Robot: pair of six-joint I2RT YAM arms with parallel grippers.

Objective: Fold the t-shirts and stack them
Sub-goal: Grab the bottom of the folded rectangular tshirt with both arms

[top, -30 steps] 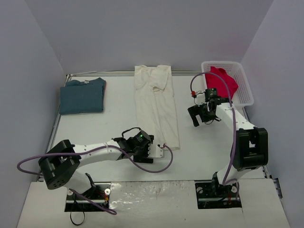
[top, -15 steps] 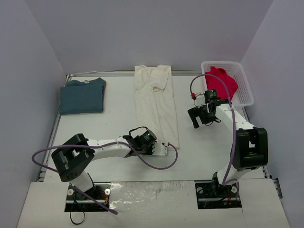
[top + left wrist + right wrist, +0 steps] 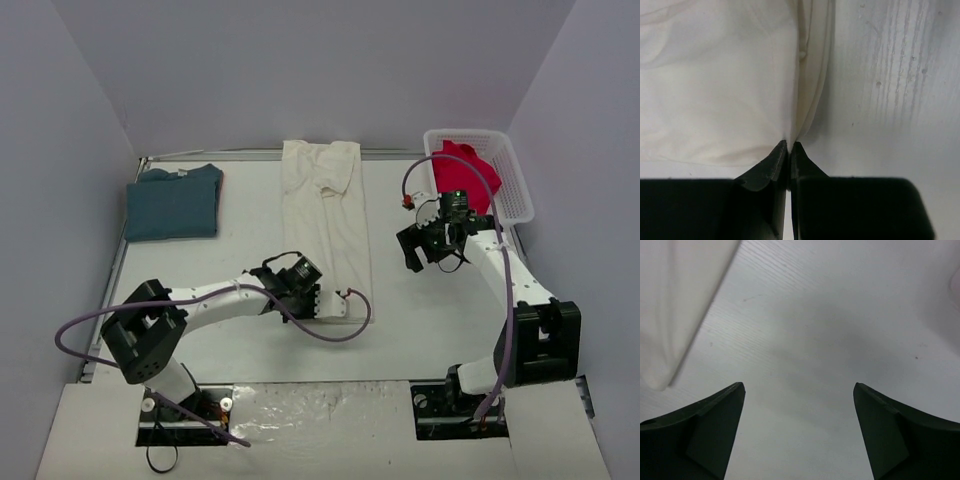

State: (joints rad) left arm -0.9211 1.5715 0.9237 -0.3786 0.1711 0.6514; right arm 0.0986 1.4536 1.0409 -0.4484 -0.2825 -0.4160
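Your white counter (image 3: 420, 310) carries everything. The wrist views show a fine, wood-like grain on it, and the arm bases hide its near edge. The cream-white t-shirt (image 3: 325, 220) lies down the middle as a long narrow strip, folded lengthwise. It is soft and lightly creased, with a sleeve lapped over it toward the far end. From above you cannot see its near left corner, because the left arm's wrist covers it. The teal-blue t-shirt (image 3: 173, 205) sits at the far left as a flat folded rectangle, well apart from the cream one. At the far right, the white plastic lattice basket (image 3: 517, 185) holds the red t-shirt (image 3: 462, 175), which is bunched up with one part draped over the near-left rim. You cannot tell how much of it lies inside.

In the left wrist view, the left tool (image 3: 789, 149) has its dark, wedge-shaped fingers pressed together on the layered edge of the cream cloth at that corner. The pinch point itself sits in shadow. The right tool (image 3: 798, 386) hovers over bare counter with its fingers wide apart and nothing between them. Only a cut-off slice of cream cloth shows at the upper left of its view.
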